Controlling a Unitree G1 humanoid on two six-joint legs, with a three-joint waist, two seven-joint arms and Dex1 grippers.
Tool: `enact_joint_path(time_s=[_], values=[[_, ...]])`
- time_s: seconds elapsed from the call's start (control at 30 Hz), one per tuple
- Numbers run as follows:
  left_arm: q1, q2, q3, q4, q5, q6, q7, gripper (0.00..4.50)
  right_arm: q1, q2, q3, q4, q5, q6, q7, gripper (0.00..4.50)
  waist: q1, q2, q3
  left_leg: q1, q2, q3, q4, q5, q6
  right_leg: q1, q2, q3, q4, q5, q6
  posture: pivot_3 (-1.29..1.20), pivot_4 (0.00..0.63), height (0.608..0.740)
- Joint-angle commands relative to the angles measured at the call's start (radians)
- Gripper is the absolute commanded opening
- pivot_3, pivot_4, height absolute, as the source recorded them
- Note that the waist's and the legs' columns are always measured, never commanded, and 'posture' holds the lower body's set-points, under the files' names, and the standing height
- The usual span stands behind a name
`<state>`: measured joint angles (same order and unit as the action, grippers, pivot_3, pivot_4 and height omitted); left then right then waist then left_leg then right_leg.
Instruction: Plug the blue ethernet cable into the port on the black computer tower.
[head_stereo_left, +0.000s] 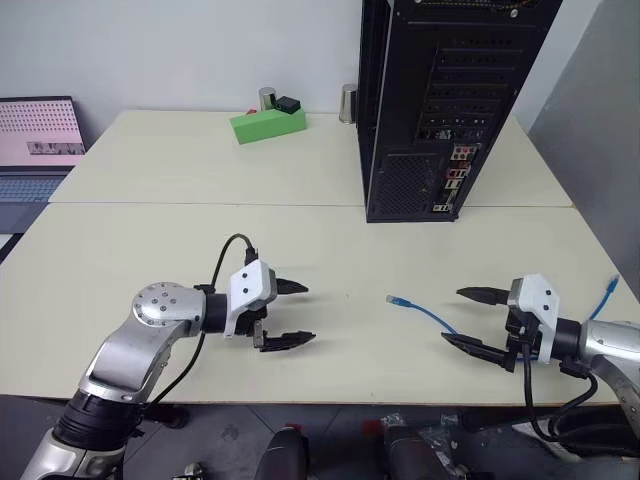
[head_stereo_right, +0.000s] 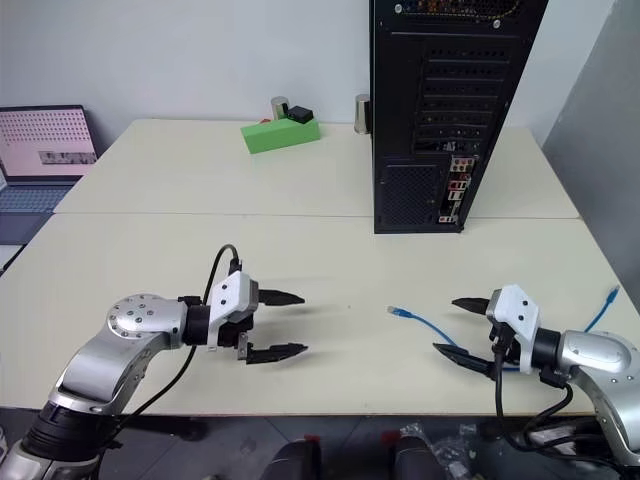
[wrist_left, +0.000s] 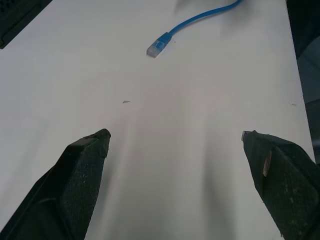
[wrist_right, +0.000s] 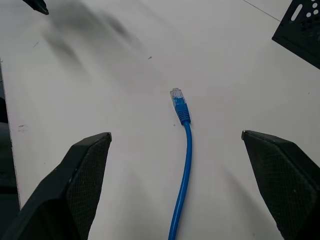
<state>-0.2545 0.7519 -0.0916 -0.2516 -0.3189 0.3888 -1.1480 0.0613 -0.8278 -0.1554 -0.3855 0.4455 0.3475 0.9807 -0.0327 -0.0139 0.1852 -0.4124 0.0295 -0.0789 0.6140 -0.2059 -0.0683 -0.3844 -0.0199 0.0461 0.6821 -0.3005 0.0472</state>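
Observation:
The blue ethernet cable (head_stereo_left: 425, 313) lies on the cream table, its clear plug (wrist_right: 176, 95) pointing left toward the table's middle. It runs under my right gripper (head_stereo_left: 465, 318), which is open just right of the plug, its fingers astride the cord. The cable's other end (head_stereo_left: 610, 291) sticks up by the table's right edge. My left gripper (head_stereo_left: 296, 313) is open over bare table, well left of the plug. The black computer tower (head_stereo_left: 440, 100) stands upright at the back right, rear face toward me. The port sits somewhere in its connector strip (head_stereo_left: 455, 175) with red and white jacks.
A green block (head_stereo_left: 267, 123) with a small black item on it and two metal cylinders stand at the back of the table. A laptop (head_stereo_left: 38, 140) with a lit screen sits off the table's far left. A seam (head_stereo_left: 200, 203) joins two table tops.

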Motion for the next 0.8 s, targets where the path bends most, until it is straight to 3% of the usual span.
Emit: enact_joint_path(time_s=[0.03, 0.47, 0.8], values=[[0.0, 0.014, 0.021, -0.051, -0.038, 0.005, -0.01, 4.5, 0.001, 0.002, -0.008, -0.014, -0.001, -0.017, 0.003, 4.43, 0.0, 0.0, 0.0, 0.0, 0.0, 0.0, 0.0, 0.0, 0.0, 0.0, 0.0, 0.0, 0.0, 0.0, 0.0, 0.0, 0.15, 0.74], [-0.003, 0.02, 0.0, -0.066, -0.03, -0.002, -0.002, 4.5, -0.013, 0.027, 0.001, -0.025, -0.007, -0.005, -0.036, 4.43, 0.0, 0.0, 0.0, 0.0, 0.0, 0.0, 0.0, 0.0, 0.0, 0.0, 0.0, 0.0, 0.0, 0.0, 0.0, 0.0, 0.15, 0.74], [-0.011, 0.002, -0.029, -0.066, -0.041, -0.022, -0.025, 4.5, -0.144, 0.141, 0.23, 0.061, -0.168, -0.001, -0.129, 4.43, -0.001, -0.001, 0.0, 0.001, 0.001, 0.0, 0.0, 0.0, 0.0, 0.0, 0.001, 0.0, 0.0, 0.0, 0.0, 0.0, 0.15, 0.74]])
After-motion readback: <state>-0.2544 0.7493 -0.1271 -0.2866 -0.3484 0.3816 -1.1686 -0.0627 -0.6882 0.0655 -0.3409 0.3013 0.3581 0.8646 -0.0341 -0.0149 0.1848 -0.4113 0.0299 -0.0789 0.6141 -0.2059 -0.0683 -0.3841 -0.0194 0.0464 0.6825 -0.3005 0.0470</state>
